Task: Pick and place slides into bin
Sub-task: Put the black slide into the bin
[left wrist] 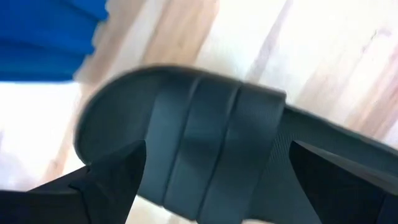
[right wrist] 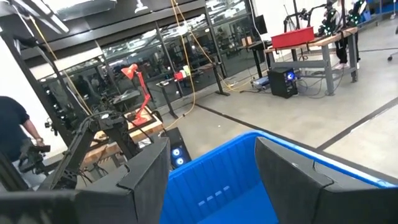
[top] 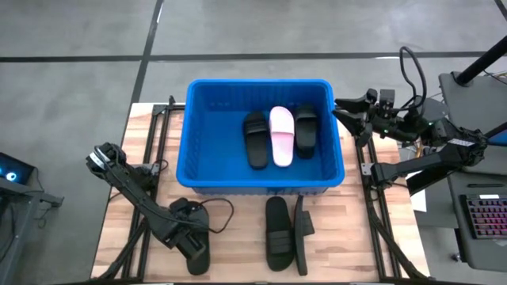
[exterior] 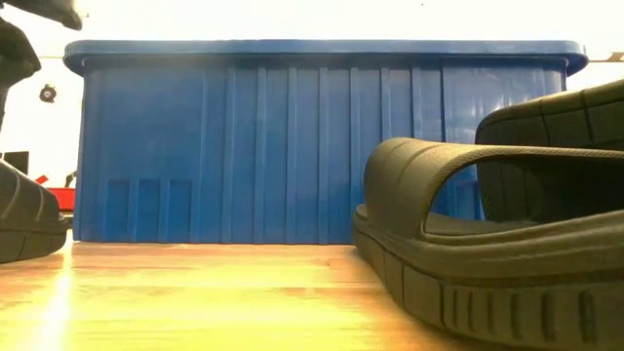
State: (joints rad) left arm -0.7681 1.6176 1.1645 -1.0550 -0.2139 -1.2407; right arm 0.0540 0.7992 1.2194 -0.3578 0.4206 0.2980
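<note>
A: How many slides were counted, and where did they lie?

B: Six in all. Three lay side by side in the bin (top: 207, 119): a black slide (top: 255, 140), a pale pink slide (top: 281, 135) and a second black slide (top: 306, 130). Two more black ones rested on the bench (top: 348, 237) just in front of the bin's near wall, one flat on its sole (top: 277, 233) and one tipped on its edge (top: 302, 235), close beside each other. The sixth slide (top: 196, 252) was at the bench's front left, under the left arm.

A: How did that sixth slide stand relative to the left end effector (left wrist: 205, 180)?

B: The wrist view showed the ribbed top strap (left wrist: 205, 137) directly between the two dark fingers (left wrist: 106, 180), which were spread wide, one on each side of the strap. Whether either finger touched the slide could not be told (the view was blurred), so nothing was yet gripped. A blue corner of the bin showed beyond the slide.

A: And the right end effector (top: 342, 112)?

B: It hovered at the bin's far right corner, well above the rim, its fingers parted and empty; its wrist view looked over the blue rim (right wrist: 249, 146) into the room beyond, where a person (right wrist: 15, 140) stood at the edge.

A: What did the low view add?

B: The bin's ribbed wall (exterior: 292, 146) rose behind the flat slide (exterior: 487, 244).
</note>
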